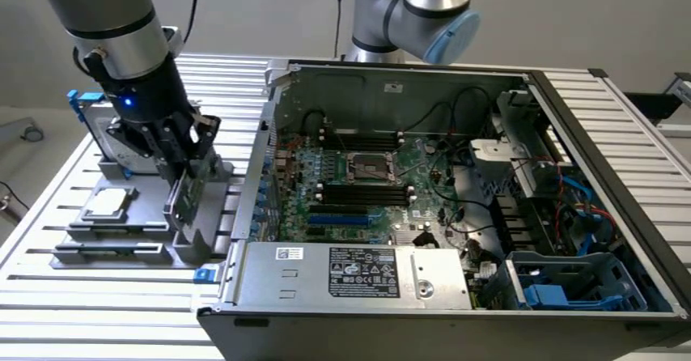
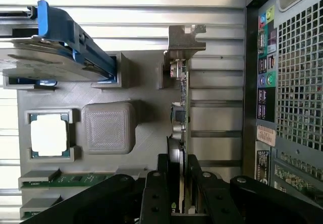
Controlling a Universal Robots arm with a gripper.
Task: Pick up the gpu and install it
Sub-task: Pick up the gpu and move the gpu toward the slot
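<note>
Jaws pinch the gpu [image 2: 179,115], standing on edge at the grey holder [image 2: 146,82]; the card is judged light, stiff and fragile, best gripped across its flat faces.

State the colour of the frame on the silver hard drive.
Blue; the silver hard drive's plastic frame shows best in the wrist view.

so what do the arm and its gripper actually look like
The arm is a thick silver-grey tube with black bands, and its joints carry pale blue caps. A thin black cable runs beside it. The gripper is black and boxy, with a small blue light just above it. In the wrist view its black fingers are flat bars with visible screw heads.
</note>
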